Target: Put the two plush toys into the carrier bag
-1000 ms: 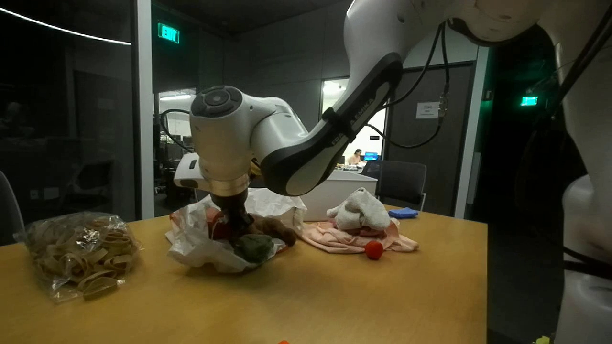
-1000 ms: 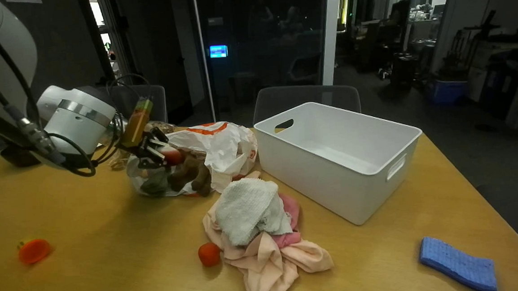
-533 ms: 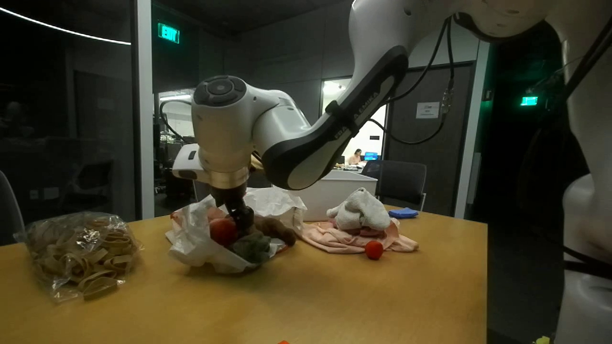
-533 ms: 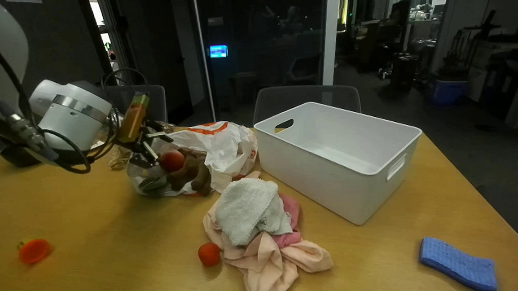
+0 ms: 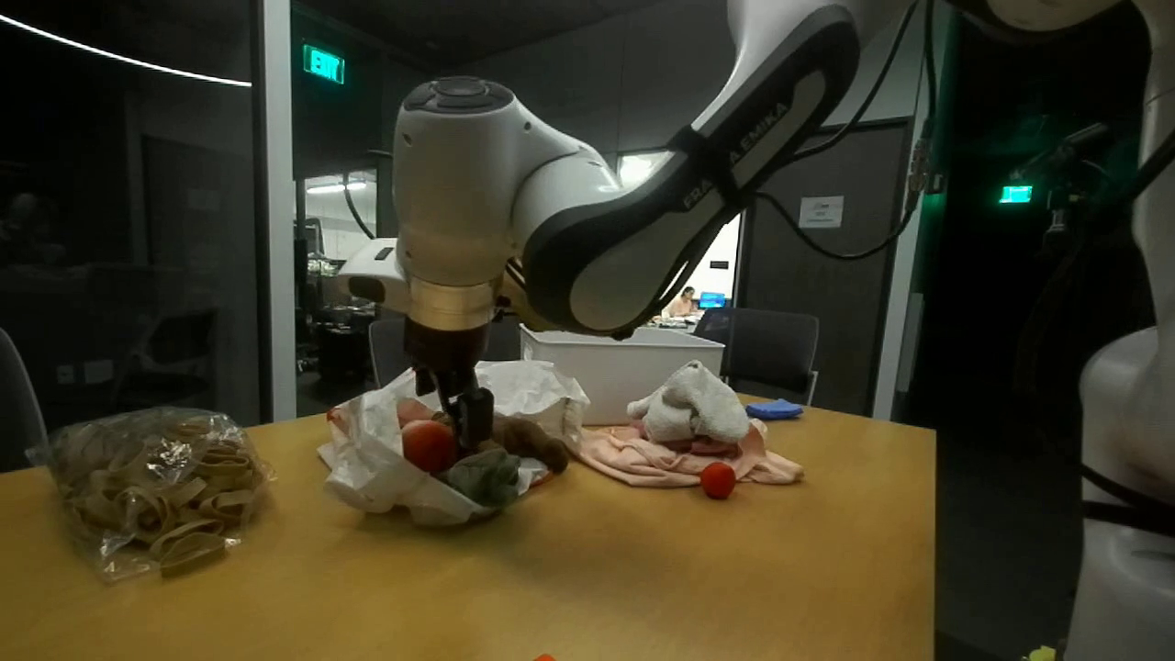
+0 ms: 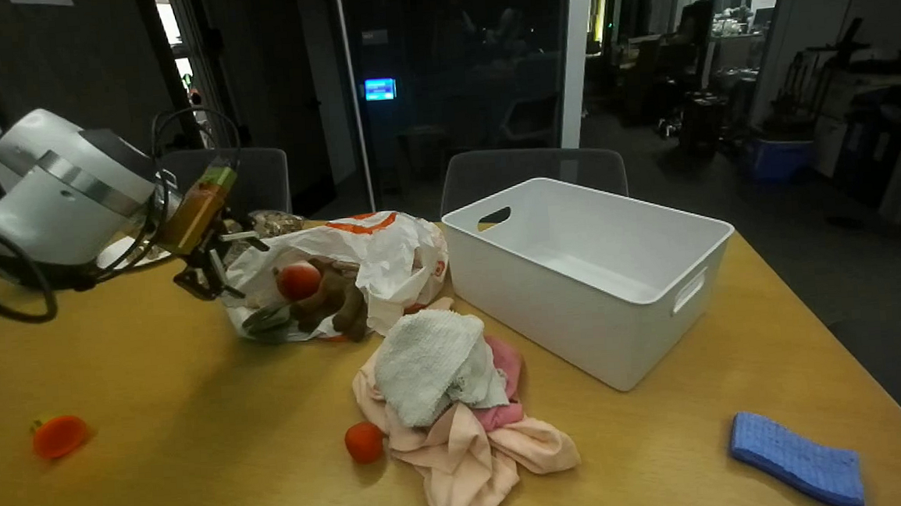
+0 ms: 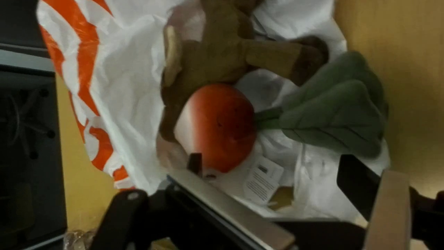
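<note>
The round red plush toy (image 7: 222, 125), with a white end and green leaves (image 7: 333, 111), rests against the dark brown plush toy (image 7: 215, 52). Both lie in the mouth of the crinkled white carrier bag (image 7: 121, 69), printed in orange; the leaves reach over its edge, and so does a brown limb (image 5: 551, 452). In both exterior views the bag (image 6: 399, 248) lies on its side around the toys. My gripper (image 7: 274, 170) is open beside the red toy, apart from it in an exterior view (image 6: 298, 281), with nothing between its fingers.
A white bin (image 6: 563, 309) stands beside the bag. In front lie a pile of pale cloths (image 6: 434, 363), a small red ball (image 6: 364, 443), an orange object (image 6: 60, 436) and a blue cloth (image 6: 795, 459). A clear bag of tan pieces (image 5: 156, 496) sits on the table.
My gripper has opened and let go of the red toy, then moved up and back from the bag. The red toy stays against the brown one.
</note>
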Robot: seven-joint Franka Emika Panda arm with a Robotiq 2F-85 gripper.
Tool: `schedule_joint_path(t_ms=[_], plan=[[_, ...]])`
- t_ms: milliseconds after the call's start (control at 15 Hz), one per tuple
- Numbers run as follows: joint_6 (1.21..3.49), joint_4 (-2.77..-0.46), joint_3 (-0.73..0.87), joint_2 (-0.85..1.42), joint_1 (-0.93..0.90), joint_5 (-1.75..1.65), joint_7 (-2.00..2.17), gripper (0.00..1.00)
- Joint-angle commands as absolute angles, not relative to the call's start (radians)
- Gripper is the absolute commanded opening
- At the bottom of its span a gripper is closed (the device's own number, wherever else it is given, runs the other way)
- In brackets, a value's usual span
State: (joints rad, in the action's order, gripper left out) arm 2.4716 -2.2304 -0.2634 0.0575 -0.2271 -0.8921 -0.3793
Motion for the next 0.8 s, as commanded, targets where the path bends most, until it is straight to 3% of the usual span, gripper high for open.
schedule_joint_path(t_ms=[0,333,733], plan=[[2.607,-2.341,-0.265,-0.022,-0.225,-0.637,-0.469,1.00],[2.818,-2.404,-0.239,0.004,-0.212,-0.355,-0.581,1.00],[2.900,-2.426,-0.232,0.053,-0.184,-0.103,-0.743,1.00]])
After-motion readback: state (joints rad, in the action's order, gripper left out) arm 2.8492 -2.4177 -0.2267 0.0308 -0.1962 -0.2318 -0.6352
